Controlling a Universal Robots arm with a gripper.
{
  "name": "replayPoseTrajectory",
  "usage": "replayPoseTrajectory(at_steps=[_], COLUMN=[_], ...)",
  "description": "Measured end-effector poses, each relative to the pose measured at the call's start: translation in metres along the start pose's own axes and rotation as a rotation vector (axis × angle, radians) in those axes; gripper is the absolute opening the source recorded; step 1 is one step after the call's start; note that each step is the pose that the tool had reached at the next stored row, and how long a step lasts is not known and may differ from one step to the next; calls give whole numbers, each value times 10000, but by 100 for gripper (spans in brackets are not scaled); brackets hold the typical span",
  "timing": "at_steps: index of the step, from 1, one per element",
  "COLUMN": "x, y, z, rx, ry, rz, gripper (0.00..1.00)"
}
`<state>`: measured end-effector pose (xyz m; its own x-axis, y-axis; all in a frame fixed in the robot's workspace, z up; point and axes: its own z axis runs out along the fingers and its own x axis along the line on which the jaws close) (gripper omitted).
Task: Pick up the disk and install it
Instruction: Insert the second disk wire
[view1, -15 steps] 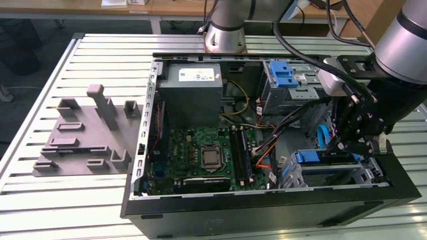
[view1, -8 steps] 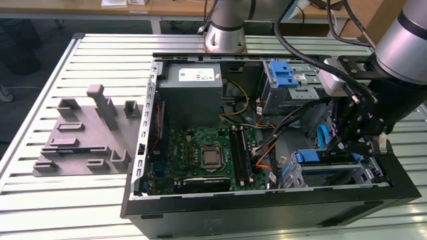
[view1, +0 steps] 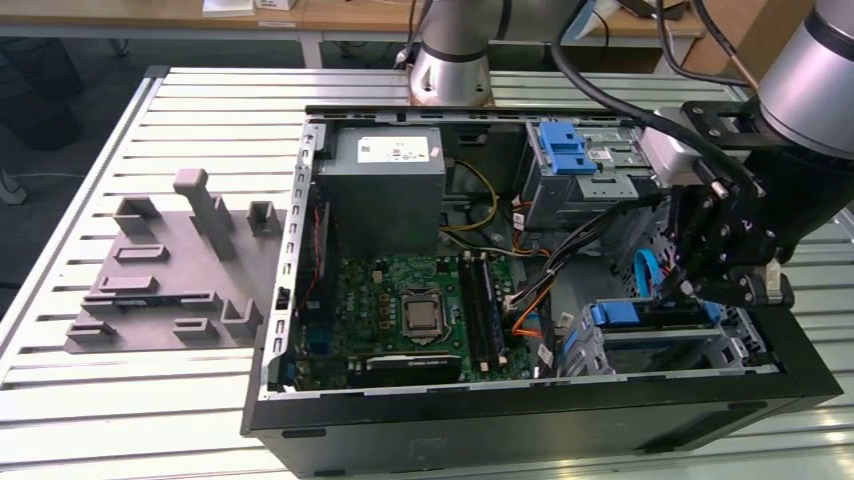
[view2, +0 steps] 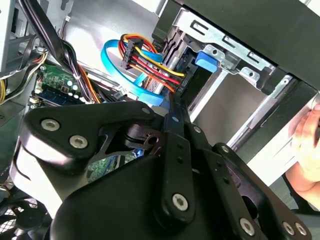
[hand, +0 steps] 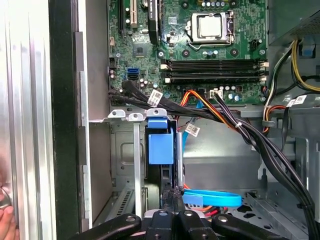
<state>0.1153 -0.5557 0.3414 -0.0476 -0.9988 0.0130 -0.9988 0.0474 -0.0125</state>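
Zero gap visible between the fingers of the black gripper (hand: 173, 194) — pinched narrow, tips right at the rear edge of the flat silver disk with its blue plastic frame (hand: 161, 145). Stands on edge in the grey metal drive cage (view1: 694, 350) — exterior view's lower right of the open black computer case (view1: 534, 420), beside a flat blue cable (hand: 212, 199).

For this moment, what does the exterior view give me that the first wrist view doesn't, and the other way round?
Exterior view adds: the grey fixture block on the slatted table, and the arm's base behind the open computer case.
First wrist view adds: a person's fingertips outside the case wall.
Shared: the motherboard, the disk in its blue frame standing in the drive bay, a blue cable, and the gripper close to the disk.
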Motion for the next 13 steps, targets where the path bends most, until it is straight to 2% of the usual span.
replayPoseTrajectory(at_steps=[13], x=[1], y=[-1], z=[-63], rx=[0], ry=[-1], rz=[0], gripper=[11])
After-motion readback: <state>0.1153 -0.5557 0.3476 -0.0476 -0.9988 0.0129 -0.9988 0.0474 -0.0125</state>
